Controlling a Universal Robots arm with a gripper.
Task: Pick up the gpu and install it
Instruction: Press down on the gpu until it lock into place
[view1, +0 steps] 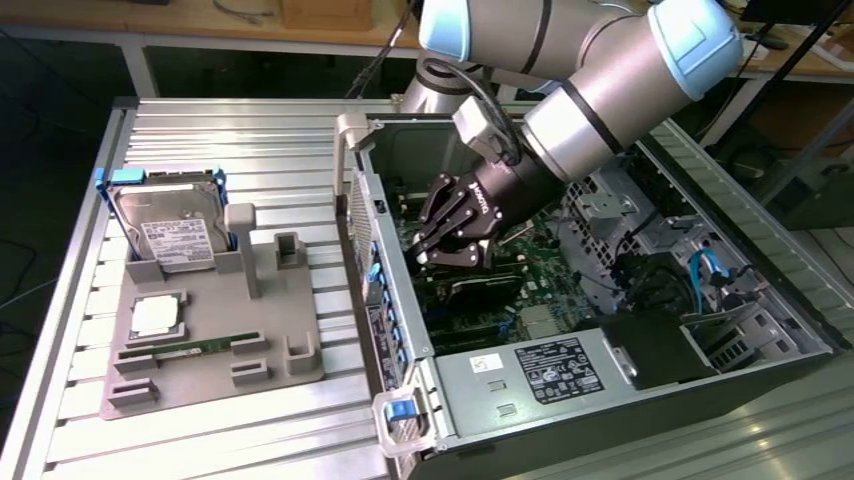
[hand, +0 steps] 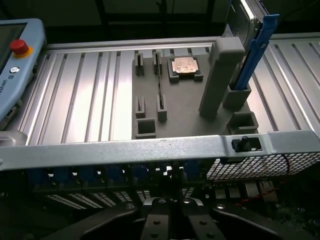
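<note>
Arm: the gripper (view1: 447, 245) reaches down inside the open computer case (view1: 534, 375), low over the motherboard (view1: 541, 250).
Jaws: fully closed; whether the tips pinch anything cannot be told.
gpu: a dark, flat card (view1: 478, 288) lies directly under the gripper, among the expansion slots beside the case's rear wall; seating cannot be judged.
Case contents: motherboard, cables, a labelled power supply (view1: 550, 365) towards the near end.
Grey fixture (view1: 274, 335): stands on the slatted worktop (view1: 214, 125), its pockets keeping parts upright or flat for pickup.
Fixture contents: a hard drive (view1: 167, 225) in a blue frame, a square chip (hand: 183, 66), a green memory stick (view1: 187, 349).
Teach pendant (hand: 17, 65): rests on the worktop's edge.
</note>
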